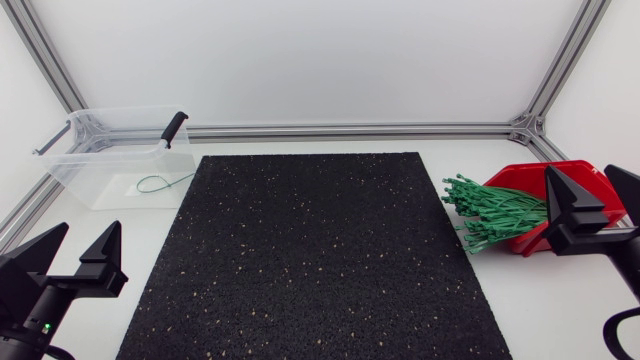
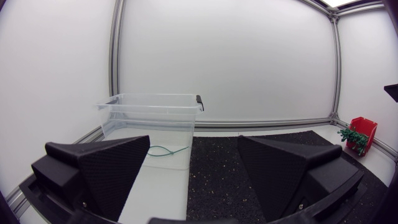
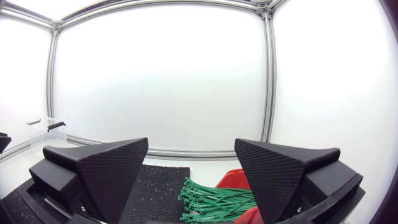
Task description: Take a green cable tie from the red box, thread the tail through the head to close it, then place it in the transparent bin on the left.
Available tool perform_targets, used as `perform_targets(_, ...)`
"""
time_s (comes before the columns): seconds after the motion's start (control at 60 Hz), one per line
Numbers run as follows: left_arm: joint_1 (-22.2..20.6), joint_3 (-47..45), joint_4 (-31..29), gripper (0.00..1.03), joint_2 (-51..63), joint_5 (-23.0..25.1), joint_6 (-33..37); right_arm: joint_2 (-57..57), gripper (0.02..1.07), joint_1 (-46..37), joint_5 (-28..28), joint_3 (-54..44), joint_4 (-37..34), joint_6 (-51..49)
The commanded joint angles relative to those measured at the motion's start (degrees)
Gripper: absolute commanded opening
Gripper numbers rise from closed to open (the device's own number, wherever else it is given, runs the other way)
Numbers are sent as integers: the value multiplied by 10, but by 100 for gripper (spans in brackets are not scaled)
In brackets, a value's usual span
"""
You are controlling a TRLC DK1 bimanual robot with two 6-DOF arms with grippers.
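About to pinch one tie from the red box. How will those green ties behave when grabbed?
Probably light and springy: the green cable ties are thin strips fanning over the red box lip. They lie bunched and crossing, so neighbours may drag out too. A single one will likely bend easily, like the looped tie in the transparent bin.

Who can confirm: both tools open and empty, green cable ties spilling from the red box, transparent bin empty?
Wrong on the bin. The transparent bin holds one looped green cable tie, as the head view shows. The rest stands: left tool and right tool open and empty, green cable ties spilling from the red box.
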Motion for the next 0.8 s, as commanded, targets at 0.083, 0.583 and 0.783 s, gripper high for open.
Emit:
perform_targets(0.083, 2, -23, -13, 99, -4, -2, -6, 99, 104, -8, 7, 110, -43, 2)
perform_targets(0.583, 3, -23, -13, 99, -4, -2, -6, 421, 103, -102, -92, 478, -308, -12)
perform_targets(0.783, 3, -22, -13, 99, -4, -2, -6, 550, 102, -169, -201, 610, -452, -192)
